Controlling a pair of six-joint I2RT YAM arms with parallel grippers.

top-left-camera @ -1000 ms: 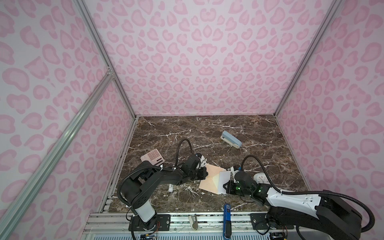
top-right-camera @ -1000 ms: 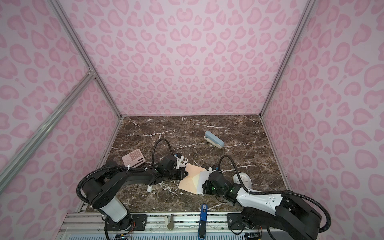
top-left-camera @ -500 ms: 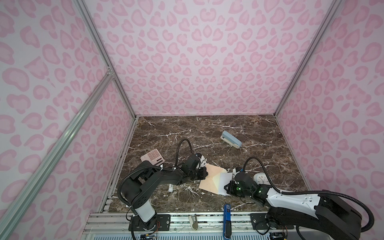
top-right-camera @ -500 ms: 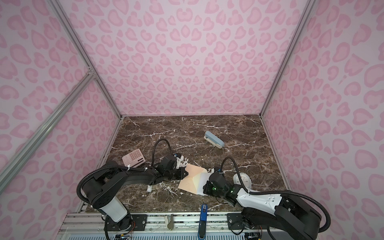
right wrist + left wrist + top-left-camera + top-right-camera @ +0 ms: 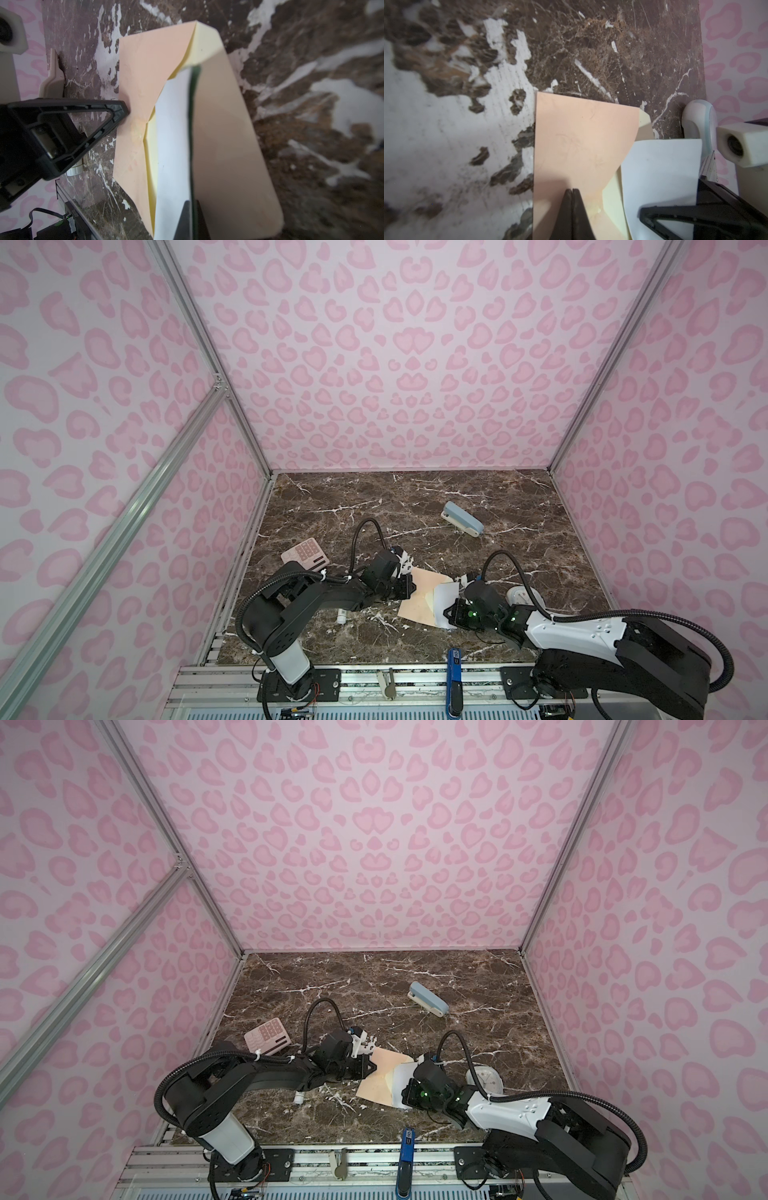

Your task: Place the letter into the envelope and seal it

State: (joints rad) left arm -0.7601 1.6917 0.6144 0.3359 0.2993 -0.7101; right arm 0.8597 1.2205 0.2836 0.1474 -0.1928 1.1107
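Peach-orange paper marks the envelope [image 5: 417, 591] [image 5: 378, 1083] [image 5: 581, 141] [image 5: 143, 79], which is laid flat on the dark marble table [image 5: 374, 497] [image 5: 332, 977] near its front edge, between the two arms; its flap [image 5: 228, 145] is turned open, and the pale cream inside is exposed.

The left gripper [image 5: 406, 587] [image 5: 365, 1065] [image 5: 572, 199] is seen with its jaws pressed fully together and nothing between them; its tips are set down on the peach face of the envelope at the side away from the flap.

The letter [image 5: 444, 600] [image 5: 400, 1080] [image 5: 660, 176] [image 5: 172, 149] is pinched at one edge by the right gripper [image 5: 451, 612] [image 5: 405, 1092] [image 5: 191, 212], whose jaws are closed tight on it. The card is shown white face up, its green border seen edge-on in the right wrist view, and it is lodged at the envelope's mouth over the cream lining, most of it still outside; how far it is tucked under cannot be told.

A pink calculator [image 5: 305, 558] [image 5: 268, 1038] is placed left of the arms; a blue stapler [image 5: 462, 518] [image 5: 429, 998] is left well apart, farther back.
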